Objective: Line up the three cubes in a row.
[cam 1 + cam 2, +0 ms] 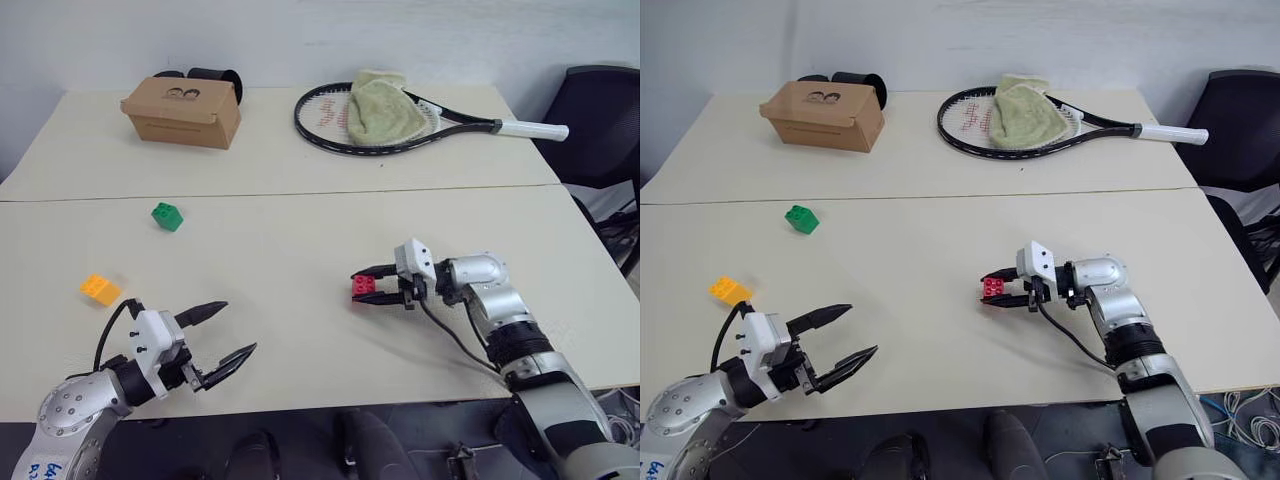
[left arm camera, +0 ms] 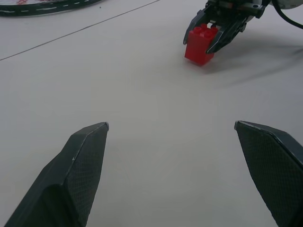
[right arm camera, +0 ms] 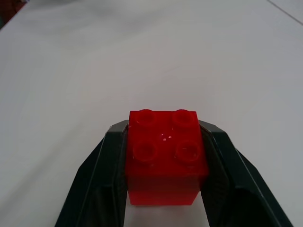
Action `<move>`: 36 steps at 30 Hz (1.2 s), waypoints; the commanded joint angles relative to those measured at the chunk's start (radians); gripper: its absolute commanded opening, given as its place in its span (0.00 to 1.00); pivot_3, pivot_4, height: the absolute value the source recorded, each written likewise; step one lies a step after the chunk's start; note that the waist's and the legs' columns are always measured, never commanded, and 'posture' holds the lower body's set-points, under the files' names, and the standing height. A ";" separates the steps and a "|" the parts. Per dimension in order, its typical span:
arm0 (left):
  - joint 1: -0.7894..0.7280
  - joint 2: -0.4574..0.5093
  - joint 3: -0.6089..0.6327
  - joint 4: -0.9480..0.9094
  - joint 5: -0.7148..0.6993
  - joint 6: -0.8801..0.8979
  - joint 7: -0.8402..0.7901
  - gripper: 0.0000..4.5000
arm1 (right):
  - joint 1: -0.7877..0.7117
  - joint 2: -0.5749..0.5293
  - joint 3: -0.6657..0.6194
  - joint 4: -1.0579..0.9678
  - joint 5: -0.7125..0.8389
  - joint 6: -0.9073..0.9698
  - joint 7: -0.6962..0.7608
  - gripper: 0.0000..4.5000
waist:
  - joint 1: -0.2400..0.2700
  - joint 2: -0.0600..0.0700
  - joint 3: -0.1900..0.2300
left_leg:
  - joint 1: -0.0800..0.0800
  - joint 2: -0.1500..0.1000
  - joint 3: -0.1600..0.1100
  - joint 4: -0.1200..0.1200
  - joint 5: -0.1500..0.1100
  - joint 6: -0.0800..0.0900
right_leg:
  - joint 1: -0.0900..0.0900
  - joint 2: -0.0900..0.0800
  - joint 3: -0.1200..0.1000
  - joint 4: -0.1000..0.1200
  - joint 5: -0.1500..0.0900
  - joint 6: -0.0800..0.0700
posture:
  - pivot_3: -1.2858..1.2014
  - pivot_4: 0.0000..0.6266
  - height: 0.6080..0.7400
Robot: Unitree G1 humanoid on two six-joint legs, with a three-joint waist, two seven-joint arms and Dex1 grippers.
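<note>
**Q:** What lies on the table [image 1: 300, 260], largest thing first?

**A:** At the far edge, a tennis racket [image 1: 330, 125] with a green towel [image 1: 380, 105] draped over its strings, and beside them a cardboard box [image 1: 183, 110]. None of these belong to my job; they sit well apart from the working area. Then my two arms, and last the three small bricks.

**Q:** Where are the bricks, and why is one of them held?

**A:** The green brick [image 1: 167, 216] rests alone near the seam between the two tabletops. The yellow brick [image 1: 100, 289] lies close to my left side. The red brick [image 3: 163, 156] is clamped between the fingers of my right pincer [image 1: 375, 287], studs up, with a finger pressed flat on each side face. I judge I grip it this way so I can set it down without tilting it.

**Q:** And the left pincer [image 1: 222, 338]?

**A:** Spread wide and holding nothing, low over bare table near the yellow brick. I judge it waits there because that brick is its nearest candidate. No row exists yet: the three bricks are still scattered.
</note>
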 commanded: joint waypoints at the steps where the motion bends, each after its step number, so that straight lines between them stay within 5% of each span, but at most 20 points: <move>1: 0.012 0.007 0.032 -0.023 -0.004 -0.016 0.000 1.00 | -0.021 0.013 -0.014 0.038 -0.010 -0.029 0.006 0.50 | -0.001 0.000 0.000 | 0.000 0.000 0.000 0.000 0.000 0.000 | 0.000 0.000 0.000 0.000 0.000 0.000 | 0.52 0.24 1.00; 8: 0.082 -0.014 0.104 0.002 0.001 -0.044 0.008 1.00 | -0.009 -0.017 -0.079 -0.071 0.067 -0.052 0.047 1.00 | -0.002 0.000 0.000 | 0.000 0.000 0.000 0.000 0.000 0.000 | 0.000 0.000 0.000 0.001 0.000 0.000 | 0.52 0.24 1.00; 17: 0.338 -0.248 0.463 0.184 -0.063 -0.185 0.123 1.00 | 0.208 -0.057 -0.319 -0.353 0.380 0.111 0.040 1.00 | 0.003 -0.001 0.000 | -0.001 0.001 -0.001 -0.001 -0.005 0.006 | 0.000 0.000 -0.001 -0.003 0.000 -0.001 | 0.52 0.24 1.00; 24: 0.331 -0.327 0.581 0.267 -0.169 -0.172 0.214 1.00 | 0.328 -0.008 -0.409 -0.327 0.383 0.028 -0.024 1.00 | 0.006 -0.003 0.000 | 0.000 -0.002 -0.001 0.001 -0.007 0.009 | 0.002 -0.001 0.000 -0.003 0.001 0.000 | 0.52 0.24 1.00; 30: 0.125 -0.100 0.519 0.161 -0.302 0.053 0.268 1.00 | 0.342 -0.012 -0.402 -0.376 0.361 -0.003 -0.031 1.00 | 0.033 -0.003 0.000 | 0.000 -0.003 -0.003 0.001 -0.006 0.009 | 0.002 -0.001 -0.001 -0.001 0.001 0.001 | 0.52 0.24 1.00; 36: -0.426 0.257 0.262 0.387 -0.264 0.386 0.332 1.00 | 0.328 0.014 -0.385 -0.440 0.363 0.014 -0.080 1.00 | 0.040 -0.002 0.001 | 0.001 -0.003 -0.002 0.002 -0.002 0.002 | 0.002 -0.001 -0.002 0.003 0.001 0.000 | 0.52 0.24 1.00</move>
